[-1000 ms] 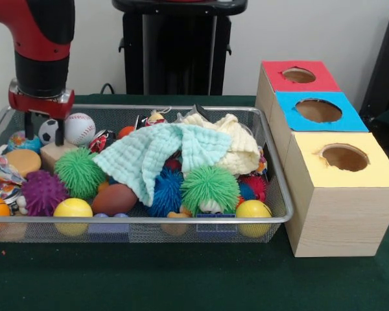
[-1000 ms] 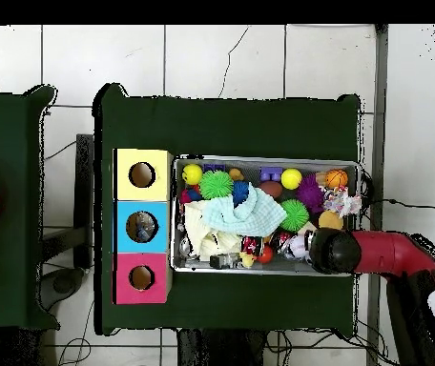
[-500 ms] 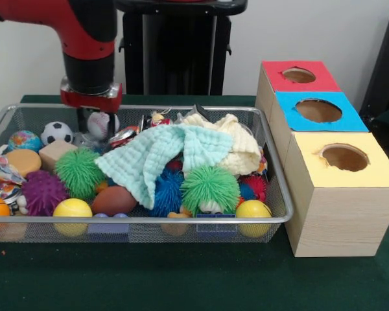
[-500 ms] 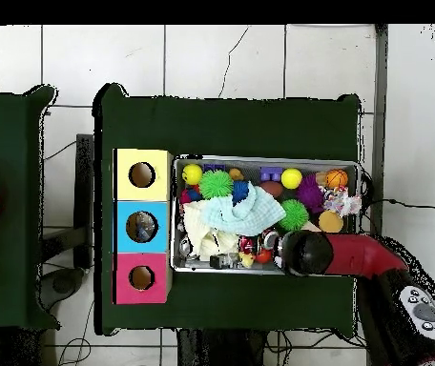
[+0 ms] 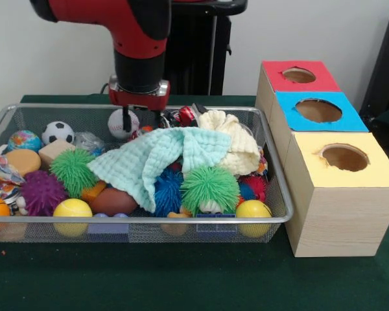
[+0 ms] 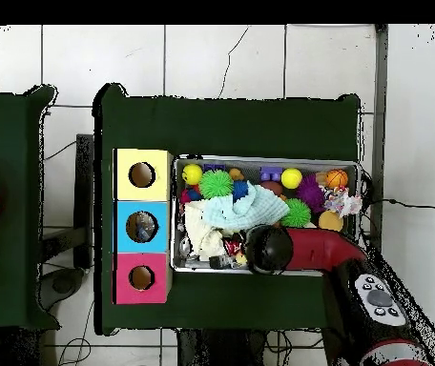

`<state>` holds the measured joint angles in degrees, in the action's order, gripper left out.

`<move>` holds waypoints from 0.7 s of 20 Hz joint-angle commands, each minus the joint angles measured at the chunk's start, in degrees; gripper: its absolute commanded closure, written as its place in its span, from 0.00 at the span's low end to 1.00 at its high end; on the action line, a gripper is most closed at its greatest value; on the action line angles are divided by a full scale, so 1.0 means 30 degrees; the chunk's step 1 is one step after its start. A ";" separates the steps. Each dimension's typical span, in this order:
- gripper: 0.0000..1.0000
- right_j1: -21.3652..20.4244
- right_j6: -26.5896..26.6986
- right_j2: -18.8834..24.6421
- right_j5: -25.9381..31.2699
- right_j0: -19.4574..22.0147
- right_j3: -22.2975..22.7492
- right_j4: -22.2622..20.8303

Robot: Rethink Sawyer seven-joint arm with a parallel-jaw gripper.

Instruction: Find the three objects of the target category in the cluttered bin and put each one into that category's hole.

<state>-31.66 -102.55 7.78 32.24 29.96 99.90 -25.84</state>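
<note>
Above the bin's (image 5: 272, 162) far side, open fingers are near the baseball (image 5: 123, 123). Once it is held, lift clear of the cloth (image 5: 159, 159). Centre over the matching hole before release.

Lighting is even and bright. Soft shadows fall beneath the bin (image 5: 181, 223). No glare; focus is adequate throughout.

Your front view sits low and close, facing the silver wire-mesh bin (image 5: 142, 220), your overhead view looks straight down from high up, both sharing that bin (image 6: 265, 270) and the red, blue and yellow hole boxes (image 5: 330, 194).
</note>
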 commanded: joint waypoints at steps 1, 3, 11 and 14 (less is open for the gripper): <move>0.00 0.1526 -0.5477 -0.0486 -0.1328 -0.0928 0.1685 0.1892; 0.00 0.1741 -0.5149 -0.0708 -0.1743 -0.1056 0.1517 0.2032; 0.00 0.1473 -0.1577 -0.1287 -0.1972 0.0598 0.0047 0.0782; 0.00 0.0835 -0.0139 -0.1103 -0.1564 0.1566 -0.0125 0.0228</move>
<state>-29.70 -102.55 5.62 28.48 30.13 101.28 -22.73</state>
